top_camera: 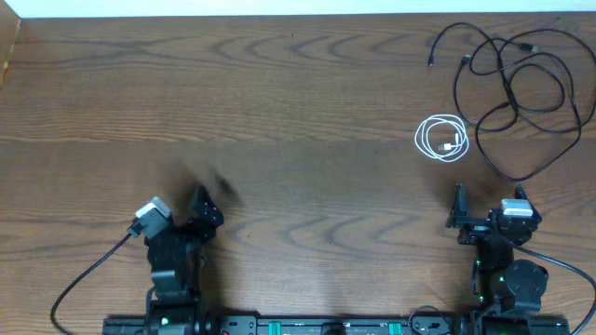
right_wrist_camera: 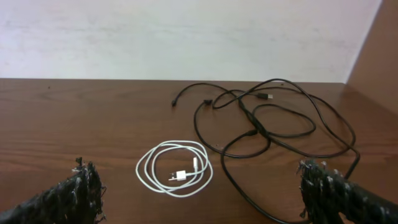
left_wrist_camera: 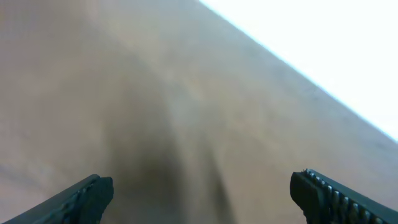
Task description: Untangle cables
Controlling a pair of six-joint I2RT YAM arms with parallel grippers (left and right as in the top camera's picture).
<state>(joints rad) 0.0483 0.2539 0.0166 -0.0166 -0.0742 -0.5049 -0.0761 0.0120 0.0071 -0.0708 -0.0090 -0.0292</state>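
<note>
Long black cables (top_camera: pixel 510 93) lie in a loose tangle at the table's far right, with small plug ends pointing different ways. A short white cable (top_camera: pixel 452 146) sits coiled just left of the tangle and apart from it. My right gripper (top_camera: pixel 489 197) is open near the front edge, short of both. In the right wrist view the white cable (right_wrist_camera: pixel 181 175) lies ahead between the open fingers of the gripper (right_wrist_camera: pixel 200 183), with the black cables (right_wrist_camera: pixel 253 132) behind and to the right. My left gripper (top_camera: pixel 207 197) is open at the front left, far from the cables. The left wrist view is blurred; its gripper (left_wrist_camera: pixel 202 190) frames only bare wood.
The wooden table (top_camera: pixel 279 93) ends at a white wall (right_wrist_camera: pixel 186 37) at the back. A wooden side panel (top_camera: pixel 9 46) stands at the far left. A thick black arm wire (top_camera: pixel 88 274) loops at the front left.
</note>
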